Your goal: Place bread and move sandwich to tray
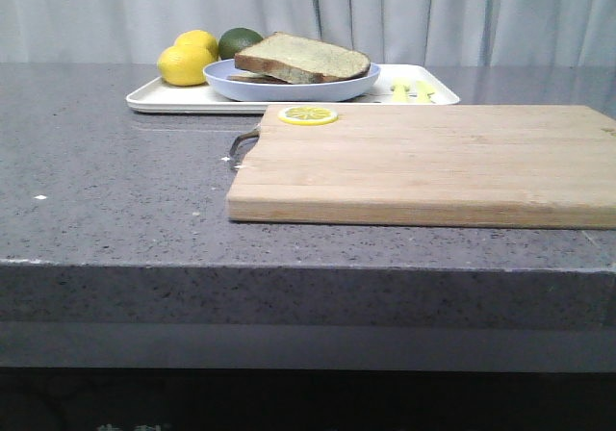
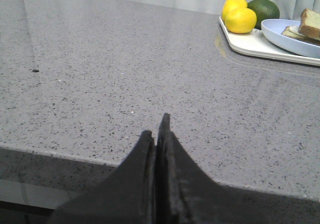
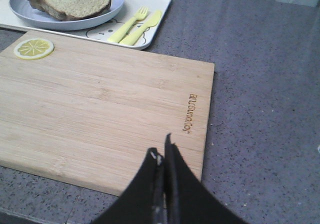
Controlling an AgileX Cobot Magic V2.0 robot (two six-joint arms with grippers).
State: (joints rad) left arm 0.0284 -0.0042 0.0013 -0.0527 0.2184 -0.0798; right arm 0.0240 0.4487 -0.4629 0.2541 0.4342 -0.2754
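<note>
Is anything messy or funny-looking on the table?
Nothing is spilled or broken. The only slightly odd thing is a lone lemon slice sitting on the far left corner of the otherwise bare cutting board. The sandwich sits neatly on its blue plate on the white tray.

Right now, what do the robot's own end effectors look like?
Only the fingertips show, in the wrist views. The left end effector and right end effector each have two matte black, wedge-shaped fingers tapering to a point. The right shows small pale specks. No cables or markings are visible.
</note>
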